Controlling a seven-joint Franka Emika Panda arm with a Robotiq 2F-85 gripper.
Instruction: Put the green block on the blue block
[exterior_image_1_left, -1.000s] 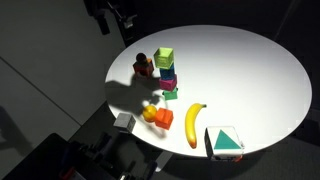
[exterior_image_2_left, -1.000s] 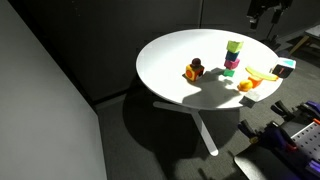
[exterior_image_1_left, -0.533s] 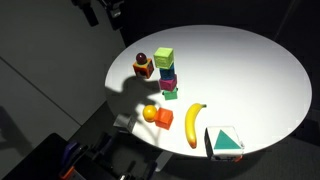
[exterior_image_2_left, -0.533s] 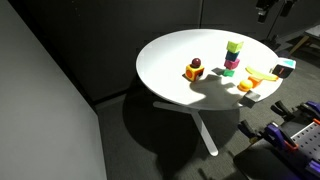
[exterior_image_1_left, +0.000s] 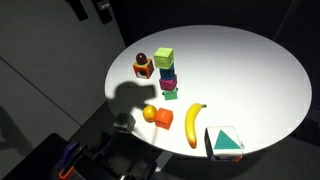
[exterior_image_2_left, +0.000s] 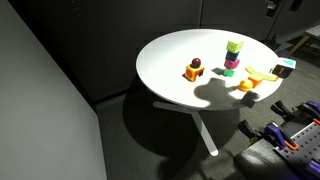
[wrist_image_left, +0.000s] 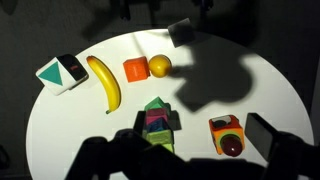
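The green block (exterior_image_1_left: 163, 57) tops a tall stack (exterior_image_1_left: 167, 76); a nudge could topple it; the gripper (exterior_image_1_left: 101, 8) is open.

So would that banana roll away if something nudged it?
Probably not: the banana lies flat on its curved side on the table, so it should slide rather than roll. Being long and bent, it would likely spin if pushed near one end.

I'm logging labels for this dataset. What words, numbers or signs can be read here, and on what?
Words, brands, numbers: none readable in any view.
Sign: a teal triangle on the white box beside the banana.
Any finer print on the toys is too small to read.
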